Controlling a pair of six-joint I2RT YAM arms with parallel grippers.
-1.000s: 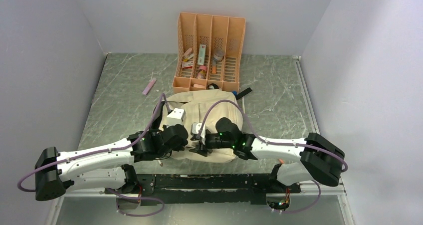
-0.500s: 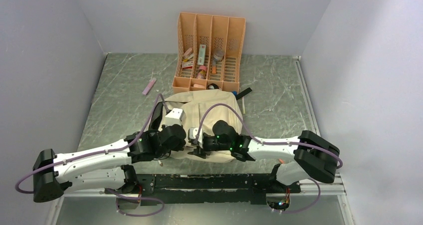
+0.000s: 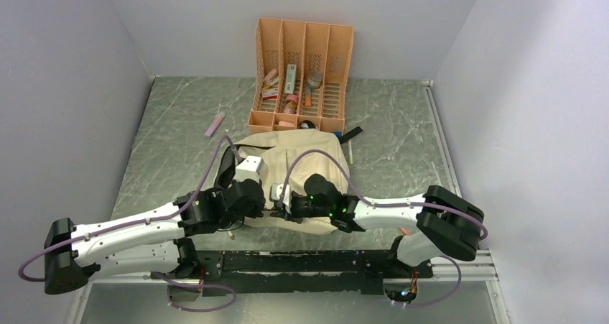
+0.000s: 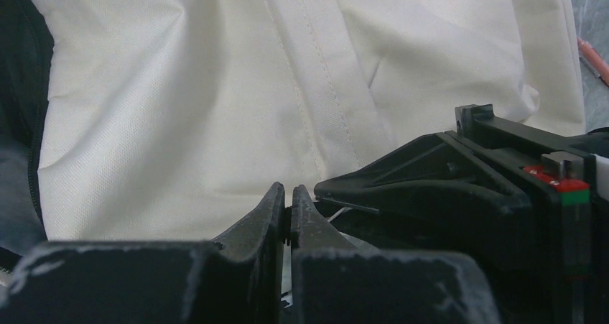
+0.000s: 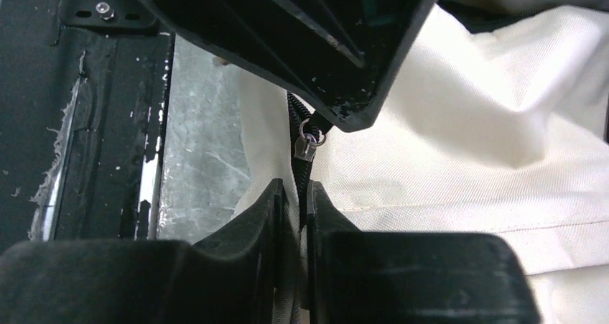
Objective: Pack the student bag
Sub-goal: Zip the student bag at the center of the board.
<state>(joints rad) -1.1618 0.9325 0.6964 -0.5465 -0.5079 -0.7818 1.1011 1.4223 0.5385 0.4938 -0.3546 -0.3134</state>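
The student bag [image 3: 305, 159] is lying flat on the grey stone table [image 3: 179, 123], in the middle, with its near edge close to the black rail [image 3: 301, 261] where the arms are bolted. It is soft and cream, and one black strap [image 3: 351, 134] is sticking out at the far side.

Both arms are reaching in low over the near edge of the bag, and their tips are meeting there, just beside each other.

The left gripper [image 4: 289, 203] is squeezing tight, with its two fingers pressing together and no gap showing. In the right wrist view its tip is sitting right on top of the small silver zipper pull [image 5: 307, 146] – the little tab above the pull is going in between the fingers, so it is holding the pull.

The right gripper [image 5: 300, 195] is pinching too. Its fingers are nearly touching, and the black zipper line and the cream edge of the bag are running in between them, just below the pull.

Behind the bag, an orange organiser [image 3: 301, 58] is standing against the back wall, touching the far edge of the bag, with small things sitting in its slots. A pink stick [image 3: 215, 124] is lying on the table to the left – well apart from the bag.
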